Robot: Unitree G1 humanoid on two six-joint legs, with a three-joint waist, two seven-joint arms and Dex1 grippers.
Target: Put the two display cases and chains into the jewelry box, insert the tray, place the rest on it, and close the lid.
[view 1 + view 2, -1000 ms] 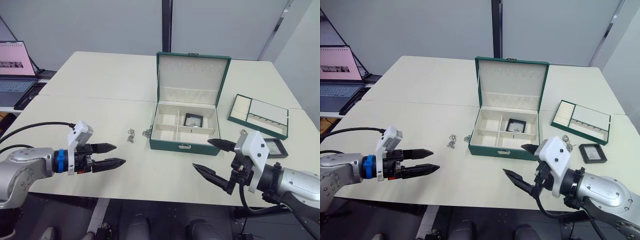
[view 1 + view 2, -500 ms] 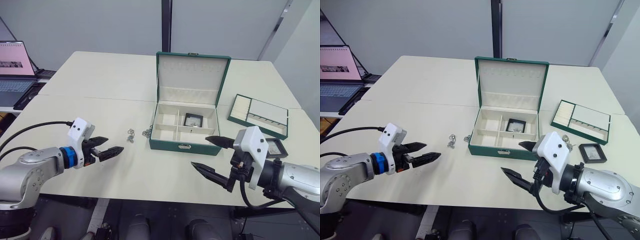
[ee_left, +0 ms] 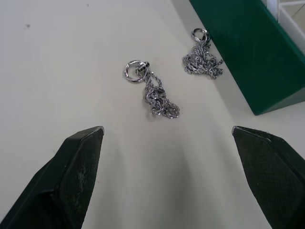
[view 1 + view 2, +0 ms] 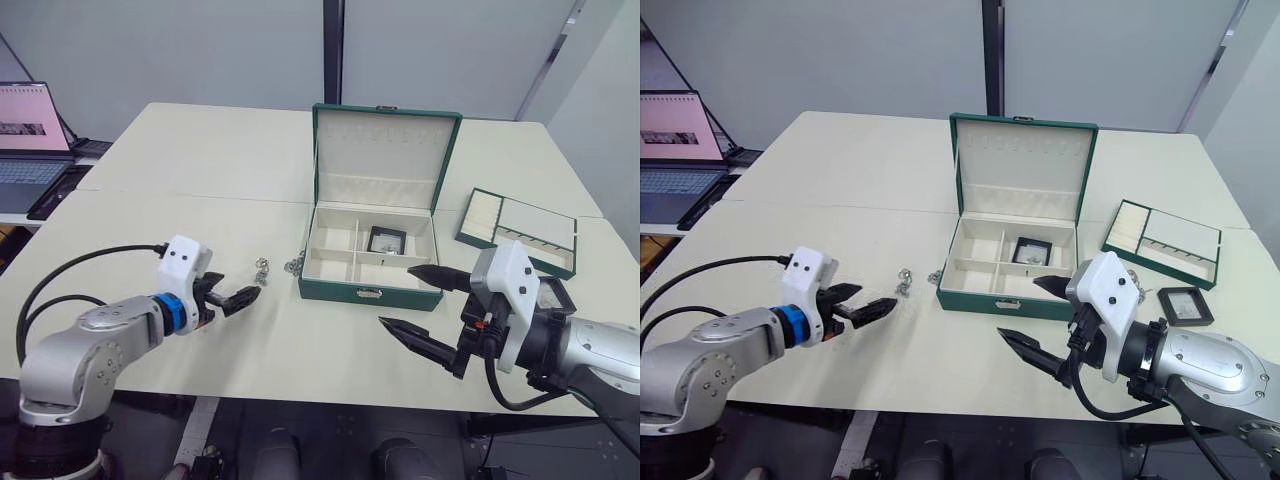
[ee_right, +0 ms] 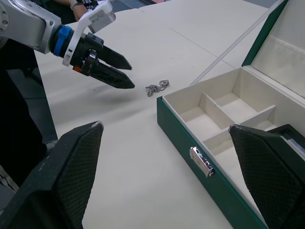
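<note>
While the laptop (image 4: 28,140) sits at far left, the left gripper (image 4: 238,297), fingers parted and empty, points at two chains (image 3: 155,93) beside the jewelry box (image 4: 368,262); the right gripper (image 4: 425,305) gapes empty too.

Pale cream rectangular table (image 4: 200,160), a seam running across its top. On it: large dark green jewelry box (image 4: 370,250), lid (image 4: 382,146) standing open, near the middle. Two small silver chain clusters (image 3: 152,90) (image 3: 202,59) lie just beside the box on the robot's left, apart from each other. To the right, shallow green-rimmed cream tray (image 4: 518,231); nearer the front edge, one small black-framed square display case (image 4: 1185,304).
</note>
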